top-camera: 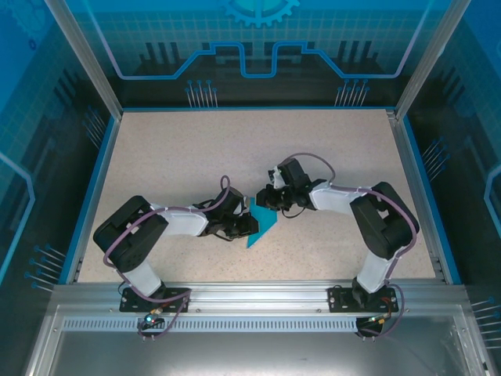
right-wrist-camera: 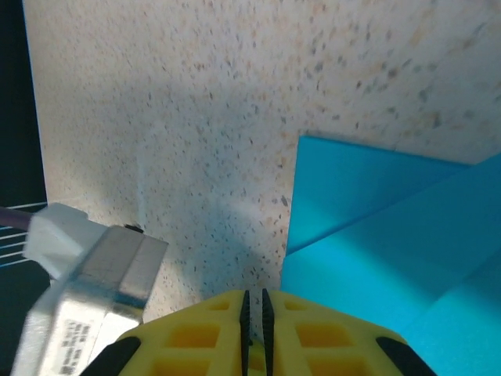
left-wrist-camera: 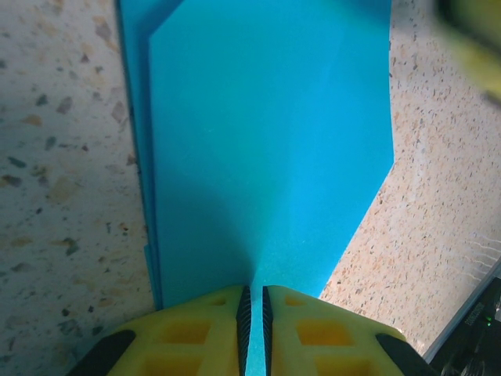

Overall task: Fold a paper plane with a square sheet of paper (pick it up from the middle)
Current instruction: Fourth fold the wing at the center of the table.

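Teal-blue paper (top-camera: 263, 227), folded into a creased pointed shape, lies near the middle of the speckled table (top-camera: 188, 157), between both grippers. Left gripper (left-wrist-camera: 253, 317) has its jaws slightly apart over the paper. Right gripper (right-wrist-camera: 254, 313) has its jaws nearly closed just beside the paper's far edge; whether they touch it is unclear.
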